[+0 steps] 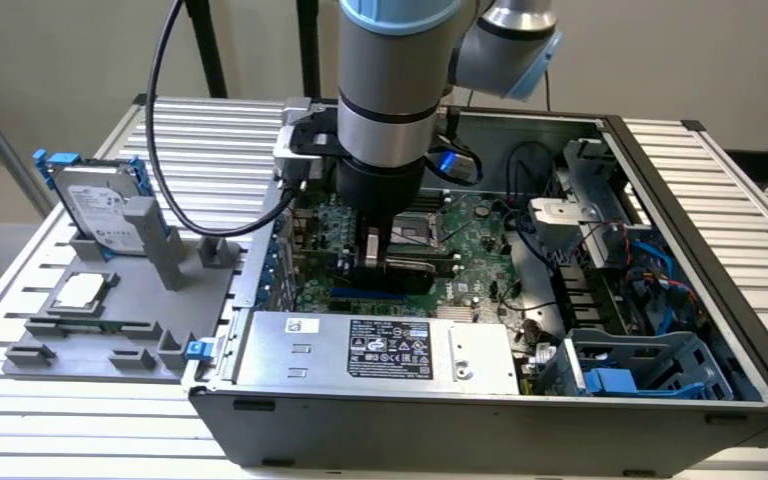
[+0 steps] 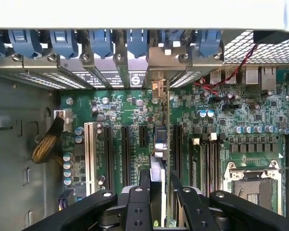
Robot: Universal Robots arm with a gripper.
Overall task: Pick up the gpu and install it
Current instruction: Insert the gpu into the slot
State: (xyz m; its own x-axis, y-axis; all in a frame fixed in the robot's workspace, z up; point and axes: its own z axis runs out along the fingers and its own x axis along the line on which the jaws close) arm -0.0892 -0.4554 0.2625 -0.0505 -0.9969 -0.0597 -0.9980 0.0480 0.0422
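The open black steel computer case (image 1: pixel 704 250) is seen lying on the slatted table (image 1: pixel 744 170), its green motherboard (image 1: pixel 478 225) studded with slots and capacitors. The gpu (image 2: pixel 160 159), a thin flat card seen edge-on, is held upright over an expansion slot near the case's rear wall, clamped between the closed fingers of the gripper (image 2: pixel 159 197). Judged from this, the card should be kept vertical, its metal bracket lined up with the rear opening, and pressed evenly.

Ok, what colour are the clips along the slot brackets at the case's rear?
Blue clips, clearest in the wrist view.
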